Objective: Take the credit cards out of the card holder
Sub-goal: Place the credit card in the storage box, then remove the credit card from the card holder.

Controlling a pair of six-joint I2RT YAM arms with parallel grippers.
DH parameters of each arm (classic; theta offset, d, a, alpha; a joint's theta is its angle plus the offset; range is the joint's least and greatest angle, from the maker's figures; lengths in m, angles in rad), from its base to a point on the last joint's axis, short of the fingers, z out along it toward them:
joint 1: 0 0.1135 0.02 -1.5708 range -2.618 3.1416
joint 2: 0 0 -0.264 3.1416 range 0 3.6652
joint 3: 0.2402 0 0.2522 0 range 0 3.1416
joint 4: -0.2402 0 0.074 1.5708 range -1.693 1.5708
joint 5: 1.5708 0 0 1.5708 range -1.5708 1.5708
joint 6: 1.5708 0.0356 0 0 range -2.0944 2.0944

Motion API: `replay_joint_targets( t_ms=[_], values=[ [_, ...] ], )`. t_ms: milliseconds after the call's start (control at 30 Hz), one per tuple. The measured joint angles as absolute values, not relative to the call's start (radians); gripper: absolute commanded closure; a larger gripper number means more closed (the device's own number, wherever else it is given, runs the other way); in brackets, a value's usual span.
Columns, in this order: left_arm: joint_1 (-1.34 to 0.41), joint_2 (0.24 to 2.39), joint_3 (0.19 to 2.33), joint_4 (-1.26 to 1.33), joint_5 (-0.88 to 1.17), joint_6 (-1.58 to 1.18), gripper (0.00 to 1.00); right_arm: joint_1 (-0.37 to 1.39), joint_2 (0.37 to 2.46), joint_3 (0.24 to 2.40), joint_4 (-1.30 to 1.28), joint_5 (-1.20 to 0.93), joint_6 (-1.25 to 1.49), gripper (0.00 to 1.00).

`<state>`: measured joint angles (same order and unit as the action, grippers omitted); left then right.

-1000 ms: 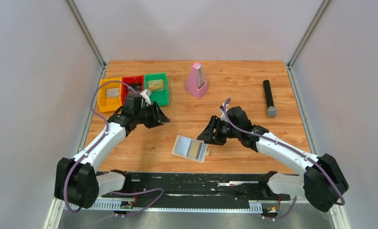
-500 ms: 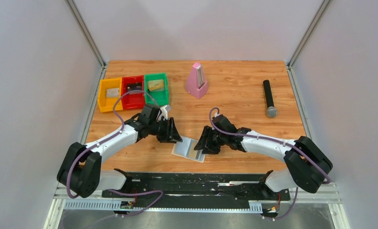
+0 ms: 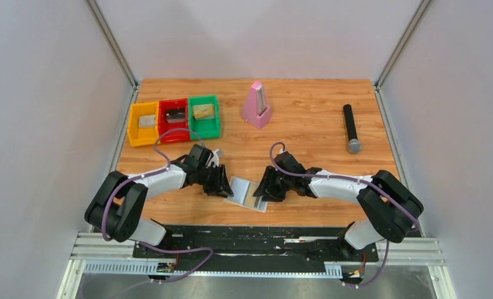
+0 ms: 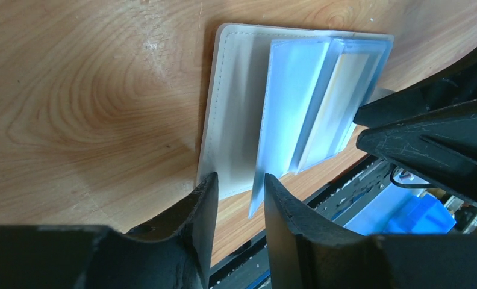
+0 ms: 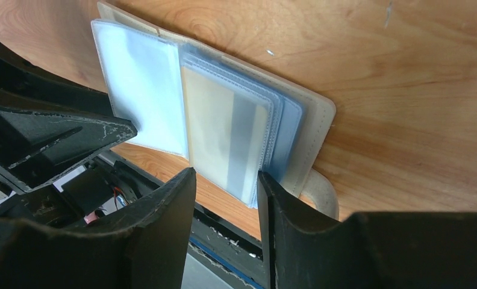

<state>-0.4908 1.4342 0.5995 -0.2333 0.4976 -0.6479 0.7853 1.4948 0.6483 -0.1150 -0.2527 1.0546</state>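
The card holder (image 3: 243,192) lies open near the table's front edge, cream outside with pale blue and clear sleeves. It also shows in the left wrist view (image 4: 233,114) and the right wrist view (image 5: 311,120). A yellow-gold card (image 5: 215,120) with a grey stripe sits inside a clear sleeve. I cannot pick out the dark card. My left gripper (image 3: 223,185) is low at the holder's left edge, open (image 4: 236,188), with a lifted sleeve's corner between its fingers. My right gripper (image 3: 262,189) is low at the holder's right edge, open (image 5: 224,183) over the sleeves' near edge.
Yellow (image 3: 143,123), red (image 3: 173,118) and green (image 3: 205,116) bins stand at the back left. A pink metronome (image 3: 256,106) stands at the back middle. A black microphone (image 3: 351,128) lies at the right. A black rail (image 3: 250,235) runs just below the table's front edge.
My left gripper came from beside the bins down to the holder's left edge. My right gripper moved down to the holder's right edge. The holder stayed in place.
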Motion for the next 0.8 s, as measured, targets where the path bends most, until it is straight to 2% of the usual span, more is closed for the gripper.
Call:
replay_joint_targets(
  t_ms=[433, 800],
  values=[
    [-0.490, 1.433, 0.537, -0.129, 0.522, -0.656, 0.86, 0.785, 1.498, 0.653, -0.121, -0.235, 1.060, 0.58],
    [-0.498, 1.411, 0.477, -0.057, 0.551, -0.695, 0.90, 0.782, 1.507, 0.675, -0.127, -0.198, 1.047, 0.58]
  ],
)
